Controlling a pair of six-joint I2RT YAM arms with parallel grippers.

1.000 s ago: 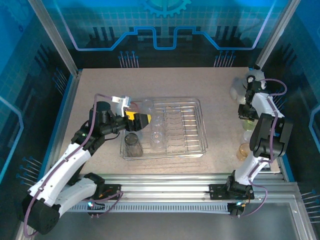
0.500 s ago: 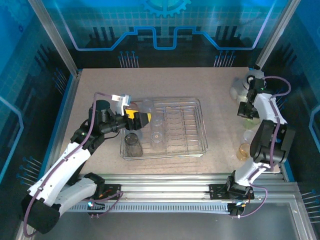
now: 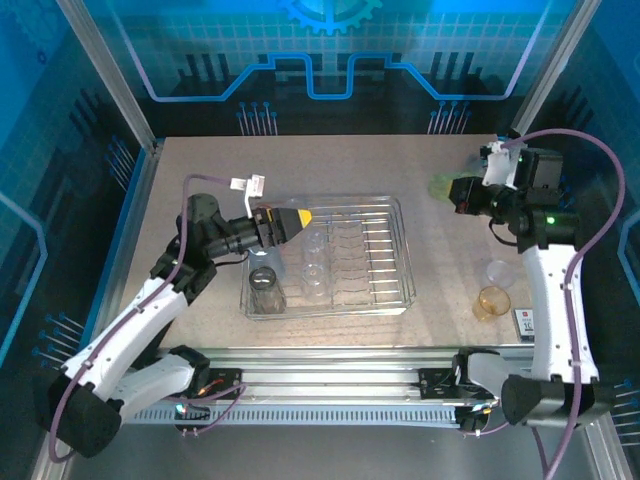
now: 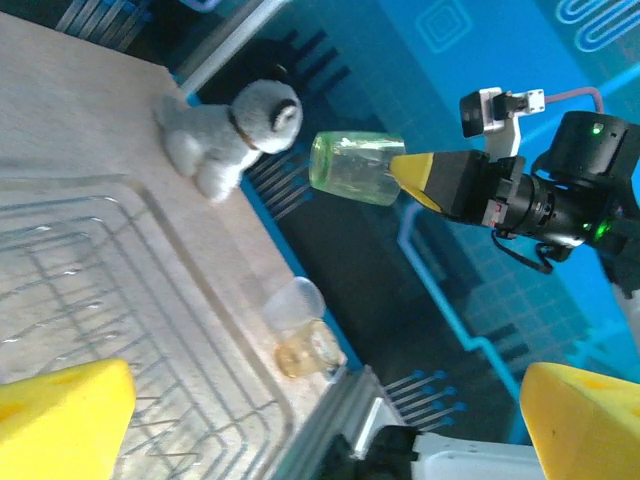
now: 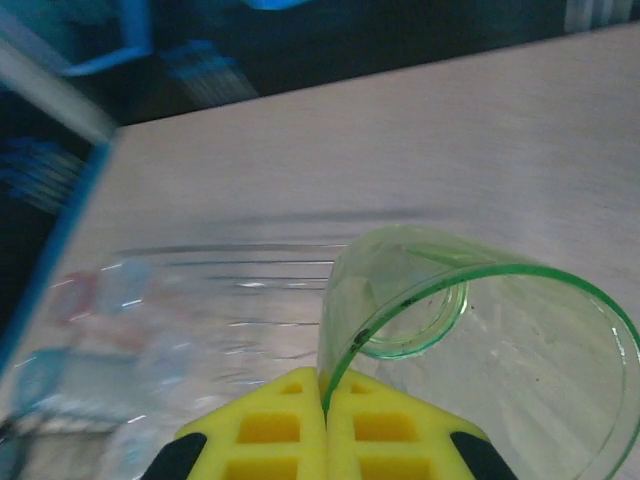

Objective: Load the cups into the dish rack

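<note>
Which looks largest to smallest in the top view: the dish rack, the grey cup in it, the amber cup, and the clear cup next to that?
Largest to smallest:
1. the dish rack, by far
2. the grey cup
3. the amber cup and the clear cup, too alike to rank
</note>
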